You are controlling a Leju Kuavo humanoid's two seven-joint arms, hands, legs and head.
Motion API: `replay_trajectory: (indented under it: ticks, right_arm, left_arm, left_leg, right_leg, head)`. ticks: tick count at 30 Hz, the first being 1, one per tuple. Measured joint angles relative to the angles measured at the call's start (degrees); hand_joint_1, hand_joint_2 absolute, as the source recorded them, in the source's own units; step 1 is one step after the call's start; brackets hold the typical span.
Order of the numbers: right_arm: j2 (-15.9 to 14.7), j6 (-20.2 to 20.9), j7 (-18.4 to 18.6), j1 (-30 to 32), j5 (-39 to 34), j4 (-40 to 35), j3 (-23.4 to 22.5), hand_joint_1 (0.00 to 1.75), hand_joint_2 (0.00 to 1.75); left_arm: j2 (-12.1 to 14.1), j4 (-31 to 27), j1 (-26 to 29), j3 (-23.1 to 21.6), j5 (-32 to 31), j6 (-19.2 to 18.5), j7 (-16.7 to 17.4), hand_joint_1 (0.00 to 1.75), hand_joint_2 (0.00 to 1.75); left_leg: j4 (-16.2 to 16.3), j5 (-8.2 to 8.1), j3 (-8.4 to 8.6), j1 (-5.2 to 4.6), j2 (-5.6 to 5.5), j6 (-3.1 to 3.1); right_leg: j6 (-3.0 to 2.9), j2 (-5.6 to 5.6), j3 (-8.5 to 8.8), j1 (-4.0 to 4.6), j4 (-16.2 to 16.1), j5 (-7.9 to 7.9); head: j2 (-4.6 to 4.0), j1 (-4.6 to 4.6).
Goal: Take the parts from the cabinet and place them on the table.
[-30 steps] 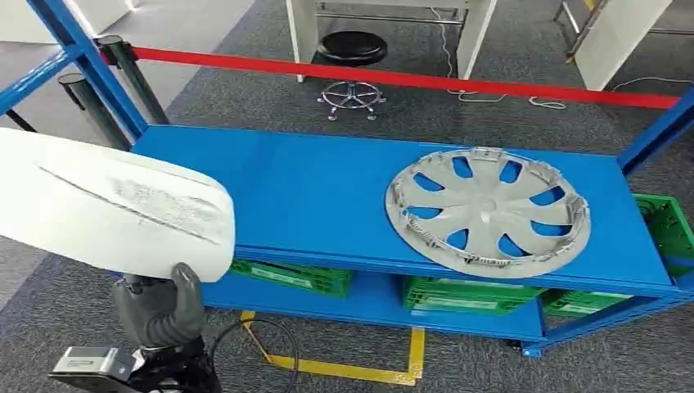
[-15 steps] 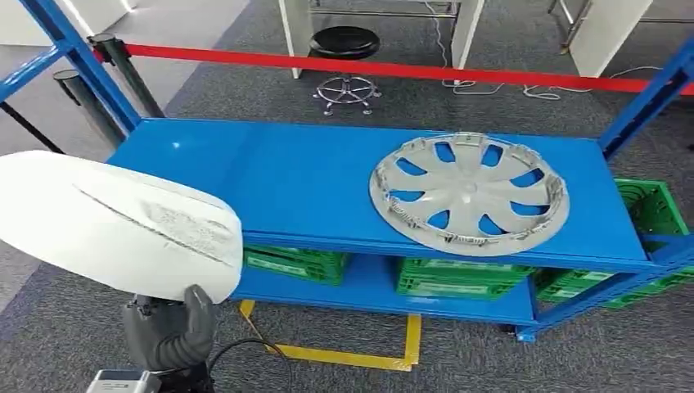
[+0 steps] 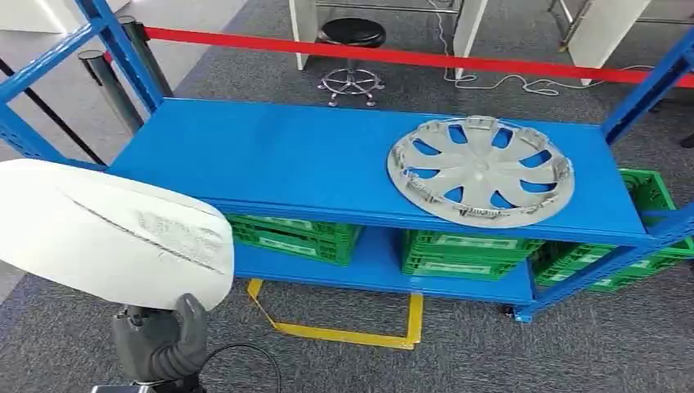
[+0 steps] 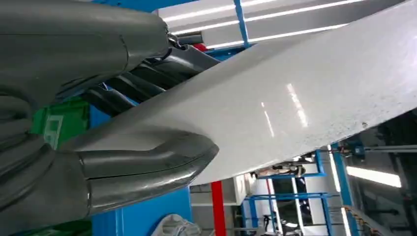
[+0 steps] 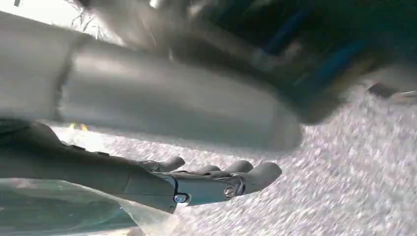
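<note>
My left hand point(image 3: 159, 340) grips a large white curved part point(image 3: 106, 233) by its lower edge, low at the left of the head view, off the cabinet. In the left wrist view the thumb point(image 4: 147, 167) presses on one face of the white part point(image 4: 295, 108) and the dark fingers point(image 4: 147, 73) lie on the other. A silver wheel cover point(image 3: 480, 169) lies flat on the right half of the blue cabinet shelf point(image 3: 270, 155). My right hand point(image 5: 196, 182) hangs above grey carpet with its fingers stretched out and nothing in it.
Green crates point(image 3: 290, 236) fill the lower shelf. Blue uprights point(image 3: 123, 49) frame the cabinet's corners. Behind it run a red barrier tape point(image 3: 409, 57) and a black stool point(image 3: 352, 37). Yellow floor tape point(image 3: 344, 334) marks the carpet in front.
The whole picture has shifted, so the camera has moved: more floor now shows in front of the cabinet. The white part stays in my left hand, now a little lower in the picture.
</note>
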Motion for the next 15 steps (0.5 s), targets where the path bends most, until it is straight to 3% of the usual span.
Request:
replay_trajectory:
  ticks: [1, 2, 4, 5, 6, 7, 9, 10, 11, 12, 13, 14, 15]
  right_arm:
    - [0.42, 0.07, -0.33, -0.1, -0.29, 0.0, 0.07, 0.0, 0.0]
    - [0.72, 0.2, -0.48, 0.02, -0.53, 0.04, 0.09, 0.0, 0.0]
    - [1.29, 0.22, -0.72, 0.23, -0.66, 0.07, 0.13, 0.0, 0.0]
    - [1.47, 0.22, -0.72, 0.49, -0.66, 0.15, 0.15, 0.0, 0.0]
    - [1.66, 0.2, -0.74, 0.39, -0.68, 0.24, 0.15, 0.0, 0.0]
    - [1.66, 0.2, -0.77, 0.44, -0.7, 0.24, 0.15, 0.0, 0.0]
    - [1.73, 0.2, -0.77, 0.37, -0.7, 0.24, 0.15, 0.0, 0.0]
    - [1.73, 0.2, -0.79, 0.39, -0.7, 0.24, 0.15, 0.0, 0.0]
    - [1.73, 0.2, -0.79, 0.39, -0.72, 0.24, 0.15, 0.0, 0.0]
    - [1.73, 0.2, -0.79, 0.34, -0.72, 0.24, 0.15, 0.0, 0.0]
    - [1.75, 0.2, -0.79, 0.28, -0.74, 0.24, 0.15, 0.0, 0.0]
    - [1.77, 0.2, -0.81, 0.27, -0.74, 0.24, 0.15, 0.0, 0.0]
    - [1.79, 0.2, -0.85, 0.22, -0.74, 0.24, 0.15, 0.0, 0.0]
  left_arm:
    - [0.04, -0.09, 0.03, -0.07, -0.18, -0.02, 0.0, 1.75, 1.75]
    - [0.11, -0.11, 0.04, -0.13, -0.33, 0.0, 0.0, 1.75, 1.75]
    - [0.17, -0.11, 0.04, -0.2, -0.53, 0.0, 0.0, 1.75, 1.75]
    - [0.26, -0.11, 0.07, -0.2, -0.55, 0.0, 0.0, 1.75, 1.75]
    - [0.3, -0.11, 0.17, -0.17, -0.59, 0.02, 0.0, 1.75, 1.75]
    - [0.37, -0.11, 0.26, -0.17, -0.59, 0.02, 0.0, 1.75, 1.75]
    - [0.55, -0.11, 0.29, -0.2, -0.59, 0.02, 0.0, 1.75, 1.75]
    - [0.61, -0.11, 0.33, -0.2, -0.55, 0.02, 0.0, 1.75, 1.75]
    - [0.68, -0.11, 0.38, -0.22, -0.55, 0.02, 0.0, 1.75, 1.75]
    - [0.7, -0.09, 0.4, -0.22, -0.55, 0.02, 0.0, 1.75, 1.75]
    - [0.7, -0.11, 0.39, -0.22, -0.55, 0.02, 0.0, 1.75, 1.75]
    - [0.7, -0.11, 0.39, -0.24, -0.55, 0.02, 0.0, 1.75, 1.75]
    - [0.7, -0.11, 0.39, -0.24, -0.55, 0.02, 0.0, 1.75, 1.75]
  left_leg:
    - [0.51, 0.24, -0.47, -0.22, 0.0, -0.33]
    - [0.54, 0.85, -0.64, -0.22, 0.03, -0.62]
    - [0.48, 1.85, -1.02, -0.05, 0.06, -1.13]
    - [0.57, 2.06, -1.28, -0.19, -0.04, -1.48]
    - [1.42, 0.02, -1.86, 0.06, -0.29, -1.91]
    - [4.01, -3.82, -2.44, 0.25, -0.33, -2.24]
    - [12.39, -10.4, -3.91, 0.62, -0.34, -2.86]
    - [16.0, -11.64, -4.2, 0.75, -0.34, -3.07]
    - [17.82, -11.23, -3.97, 0.89, -0.34, -3.15]
    - [17.58, -8.84, -2.64, 1.07, -0.34, -3.25]
    - [15.17, -6.5, -0.67, 1.24, -0.34, -3.26]
    - [10.95, -4.74, 2.38, 1.34, -0.34, -3.22]
    - [5.48, -4.33, 6.11, 1.43, -0.45, -3.09]
  right_leg:
    - [-0.08, 0.07, 3.15, 0.24, -4.45, -1.33]
    - [-0.49, 0.11, 3.55, 0.29, -5.88, -2.11]
    - [-0.77, 0.18, 2.32, 0.52, -5.68, -1.98]
    - [-1.47, -0.04, 1.84, 0.11, -5.92, -1.31]
    - [-1.98, -0.39, 1.19, 0.01, -5.91, -0.84]
    - [-2.55, -0.45, 0.56, 0.02, -5.89, -0.18]
    - [-2.65, -0.69, -0.88, 0.09, -5.77, 1.01]
    - [-2.56, -0.74, -1.63, 0.11, -5.66, 1.57]
    - [-2.53, -0.86, -2.16, 0.11, -5.47, 2.03]
    - [-2.42, -0.97, -3.01, 0.1, -5.04, 2.68]
    - [-2.29, -0.97, -3.97, 0.09, -4.54, 3.12]
    - [-2.14, -0.93, -4.83, 0.05, -4.07, 3.45]
    - [-1.86, -0.87, -5.48, 0.02, -3.6, 3.71]
  head:
    - [0.0, 0.07]
    - [0.0, -0.17]
    - [0.0, -0.11]
    - [0.0, -0.02]
    - [0.0, -0.08]
    - [0.0, -0.35]
    - [0.0, -0.48]
    - [0.0, -0.5]
    - [0.0, -0.5]
    - [0.0, -0.5]
    - [0.0, -0.5]
    - [0.0, -0.48]
    - [0.0, -0.52]
